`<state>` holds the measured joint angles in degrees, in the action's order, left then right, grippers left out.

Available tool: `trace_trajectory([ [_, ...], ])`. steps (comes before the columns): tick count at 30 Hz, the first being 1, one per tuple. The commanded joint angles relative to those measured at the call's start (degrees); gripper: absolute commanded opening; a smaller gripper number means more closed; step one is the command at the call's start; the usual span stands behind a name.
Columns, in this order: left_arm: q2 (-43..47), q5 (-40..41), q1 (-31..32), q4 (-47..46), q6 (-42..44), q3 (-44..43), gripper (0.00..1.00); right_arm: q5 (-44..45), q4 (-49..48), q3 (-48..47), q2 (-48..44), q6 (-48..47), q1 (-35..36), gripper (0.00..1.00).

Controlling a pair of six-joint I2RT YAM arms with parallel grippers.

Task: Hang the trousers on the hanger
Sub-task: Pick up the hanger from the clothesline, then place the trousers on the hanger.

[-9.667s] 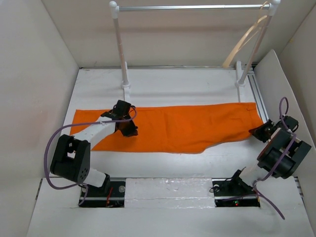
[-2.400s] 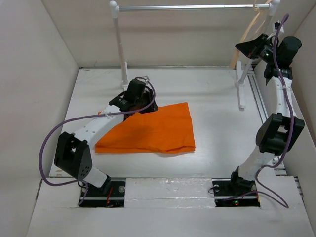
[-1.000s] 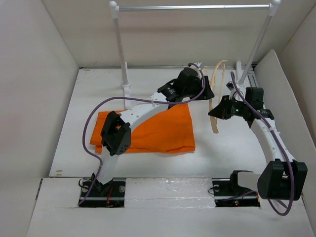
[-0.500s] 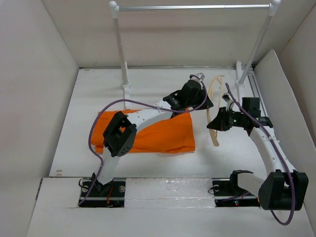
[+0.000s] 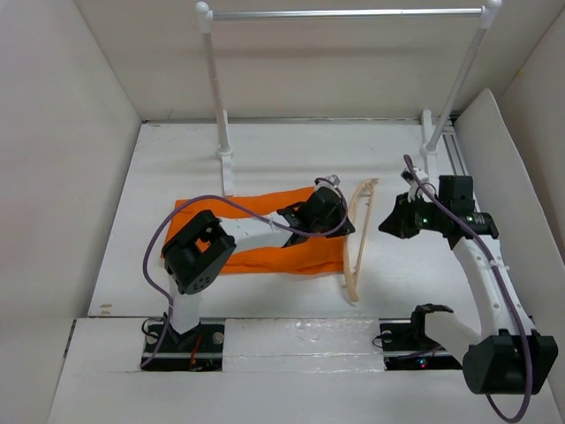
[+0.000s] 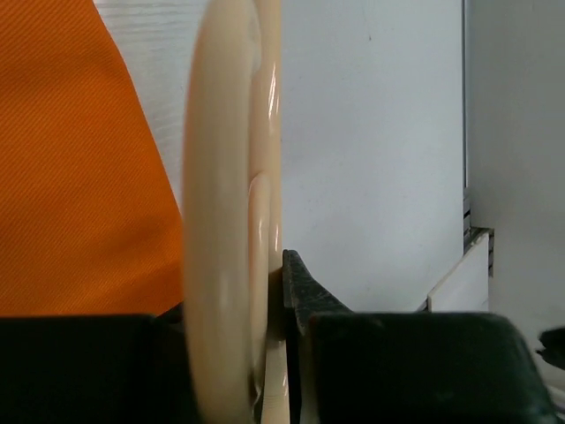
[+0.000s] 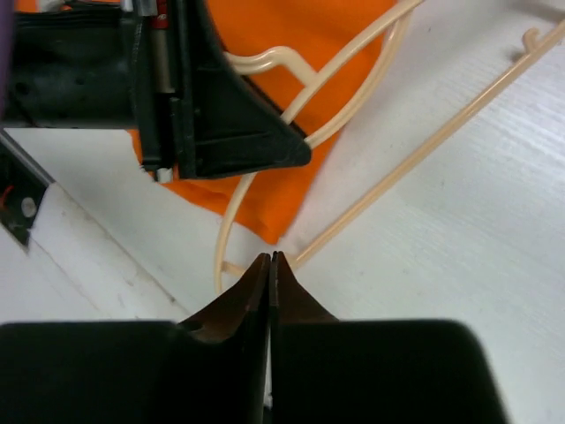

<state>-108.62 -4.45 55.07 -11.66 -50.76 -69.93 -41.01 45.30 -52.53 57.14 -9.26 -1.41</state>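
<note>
The orange trousers (image 5: 265, 258) lie folded on the table's middle left. The pale hanger (image 5: 357, 238) stands along their right edge, running from back to front. My left gripper (image 5: 342, 226) is shut on the hanger (image 6: 231, 159) near its hook, and orange trousers (image 6: 71, 177) fill the left of that wrist view. My right gripper (image 5: 387, 224) hovers just right of the hanger, apart from it. Its jaws (image 7: 269, 259) are pressed together with nothing between them. Below them in the right wrist view are the hanger (image 7: 424, 141) and the trousers (image 7: 300, 35).
A white-posted rack with a silver bar (image 5: 344, 13) stands at the back, its posts (image 5: 217, 97) on bases on the table. White walls close in the left, the right and the back. A raised white ledge (image 5: 300, 340) runs along the near edge.
The left gripper has closed on the hanger and pulled it nearer and leftward to the trousers' right edge. The right gripper has let go of the hanger and now sits clear of it.
</note>
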Motion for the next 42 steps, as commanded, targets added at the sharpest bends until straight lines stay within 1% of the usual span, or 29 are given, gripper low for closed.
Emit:
trace_trajectory([
  [1, 5.08, 6.62, 1.01, -6.62, -3.29, 2.6, 0.0, -1.61, -13.33, 3.99, 1.21, 4.5, 1.14, 0.0],
  [2, 5.08, 7.34, 1.01, -6.79, -3.73, 3.13, 0.0, -1.26, -15.83, 4.8, 2.95, 5.38, 1.93, 0.0],
  [3, 4.47, 8.39, 1.01, -6.97, -4.34, 4.44, 0.0, -0.83, -20.38, 6.03, 5.58, 7.48, 3.42, 0.0],
  [4, 4.47, 8.92, 1.01, -6.97, -4.95, 4.45, 0.0, -0.82, -22.6, 6.04, 5.61, 8.28, 4.56, 0.0],
  [5, 4.21, 9.1, 1.01, -7.06, -5.66, 4.89, 0.0, -0.65, -24.36, 6.82, 8.92, 8.64, 5.79, 0.0],
  [6, 3.94, 9.19, 1.01, -7.32, -6.36, 5.76, 0.0, -0.12, -25.6, 6.92, 10.6, 8.99, 7.2, 0.16],
  [8, 4.03, 10.16, 1.01, -7.59, -7.77, 6.38, 0.0, 2.67, -30.43, 7.79, 13.68, 10.82, 11.05, 0.29],
  [9, 4.55, 11.55, 1.01, -7.33, -7.95, 7.34, 0.0, 3.91, -36.45, 9.1, 17.52, 13.45, 12.47, 0.4],
  [10, 4.56, 11.57, 1.01, -7.32, -7.95, 7.35, 0.0, 3.92, -36.51, 9.12, 17.56, 13.47, 12.48, 0.4],
  [11, 4.82, 11.65, 1.01, -7.24, -7.95, 7.96, 0.0, 3.23, -39.47, 11.29, 20.09, 14.61, 13.01, 0.43],
  [12, 4.99, 12.09, 0.4, -6.97, -8.04, 8.4, 0.0, 3.13, -44.11, 12.27, 21.42, 17.05, 13.01, 0.43],
  [13, 5.17, 12.09, 0.39, -6.97, -8.3, 8.76, 0.0, 4.35, -44.76, 12.89, 22.73, 17.77, 13.01, 0.44],
  [16, 5.87, 12.53, -0.22, -6.89, -8.65, 10.16, 0.0, 6.82, -50.74, 14.47, 26.61, 19.8, 13.63, 0.44],
  [19, 6.05, 12.71, -0.22, -6.71, -8.65, 10.52, 0.0, 9.45, -52.15, 14.65, 29.16, 20.94, 15.2, 0.44],
  [22, 5.17, 12.62, -0.22, -5.48, -7.86, 9.73, 0.0, 8.59, -53.74, 14.04, 31.79, 21.91, 17.4, 0.45],
  [25, 4.29, 12.18, -0.22, -5.3, -7.51, 9.46, 0.0, 9.9, -53.12, 13.86, 33.38, 22.79, 19.25, 0.45],
  [27, 4.03, 11.92, -0.22, -5.39, -7.51, 9.99, 0.0, 8.59, -55.74, 15.0, 33.73, 24.62, 19.87, 0.44],
  [28, 4.12, 12.01, -0.22, -5.3, -7.33, 10.16, 0.0, 8.23, -55.84, 15.79, 33.65, 25.16, 19.87, 0.37],
  [29, 4.29, 12.09, -0.83, -5.04, -7.16, 10.25, 0.0, 7.54, -55.76, 16.06, 32.86, 25.69, 19.0, 0.12],
  [30, 4.55, 12.53, -0.84, -4.69, -6.98, 10.51, 0.0, 7.01, -56.11, 16.58, 31.98, 26.04, 18.12, 0.01],
  [31, 4.82, 12.71, -0.84, -4.6, -6.63, 10.69, 0.0, 5.7, -56.72, 17.89, 30.5, 26.39, 15.67, 0.0],
  [32, 5.6, 12.8, -1.54, -4.69, -6.46, 11.39, 0.0, 5.33, -56.9, 18.25, 26.91, 26.74, 14.26, 0.0],
  [34, 6.22, 12.62, -1.54, -4.6, -5.23, 11.83, 0.0, 4.98, -53.23, 17.38, 23.38, 25.79, 11.53, 0.0],
  [36, 6.75, 12.1, -1.54, -3.38, -3.82, 11.66, 0.0, 4.02, -47.62, 14.31, 19.78, 23.24, 7.75, 0.0],
  [40, 8.07, 12.09, -1.54, -1.97, -1.8, 13.15, 0.0, 0.5, -45.65, 10.7, 16.42, 23.23, 0.63, 0.0],
  [42, 9.65, 13.49, -2.07, -0.57, -2.06, 14.56, 0.0, 0.23, -41.89, 8.78, 15.89, 22.18, -3.05, 0.0],
])
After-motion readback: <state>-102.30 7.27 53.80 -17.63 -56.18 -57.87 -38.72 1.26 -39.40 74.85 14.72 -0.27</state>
